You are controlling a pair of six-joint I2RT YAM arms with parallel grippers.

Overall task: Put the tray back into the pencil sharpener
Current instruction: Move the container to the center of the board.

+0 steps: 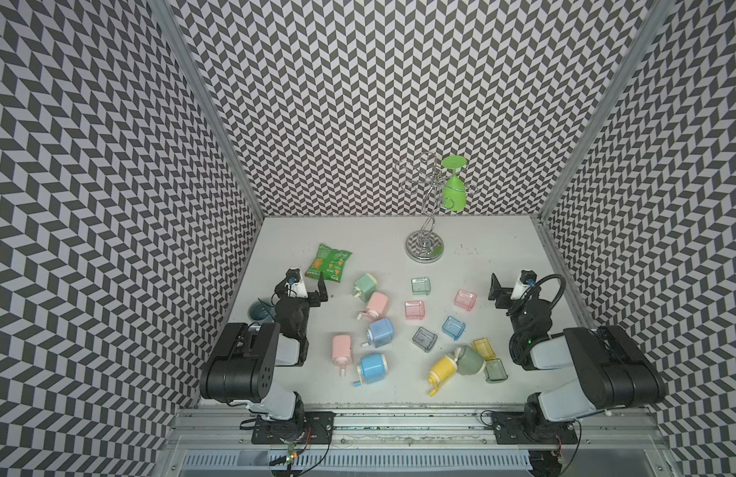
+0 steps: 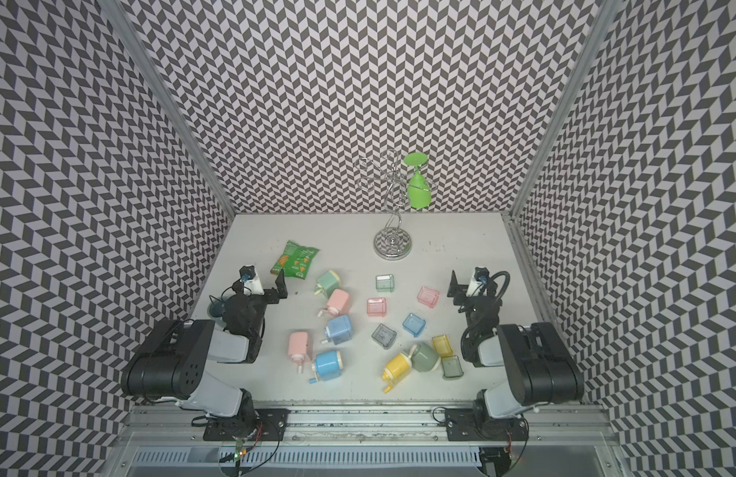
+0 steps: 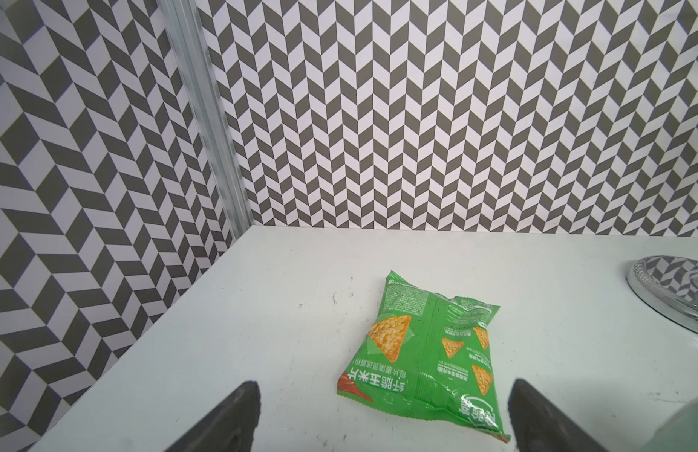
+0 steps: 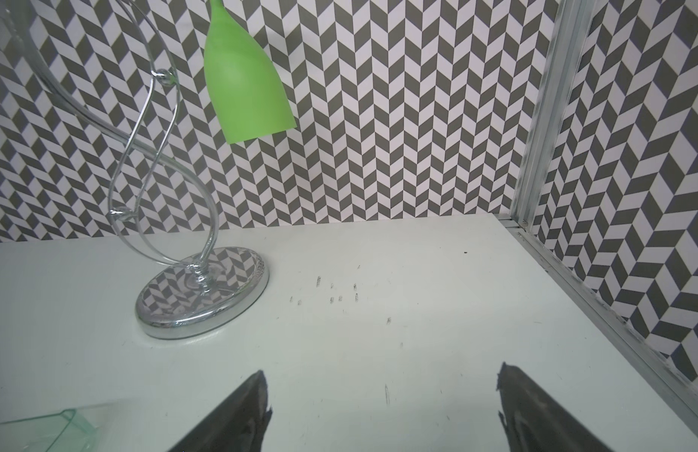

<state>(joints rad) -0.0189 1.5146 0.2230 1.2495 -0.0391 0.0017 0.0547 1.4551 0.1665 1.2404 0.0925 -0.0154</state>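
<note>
— Where the translucent plastic trays (image 1: 414,309) lie scattered, does any hold anything?
— None shows contents; all seven sit loose on the white table (image 1: 358,239), five pastel plastic pencil sharpeners (image 1: 381,332) lying to their left, two among them.
— Arms?
— Both folded low at the table's sides. The left gripper (image 3: 384,391) stands jaws apart, green crisp packet (image 3: 418,352) just ahead; the right gripper (image 4: 382,371) stands jaws apart above bare table, gripping nothing

Both top views high over desk (image 1: 502,247) front edge, looking down and rearward, wrist views low, close, facing rear corners, both catching chrome stand (image 4: 222,285).
</note>
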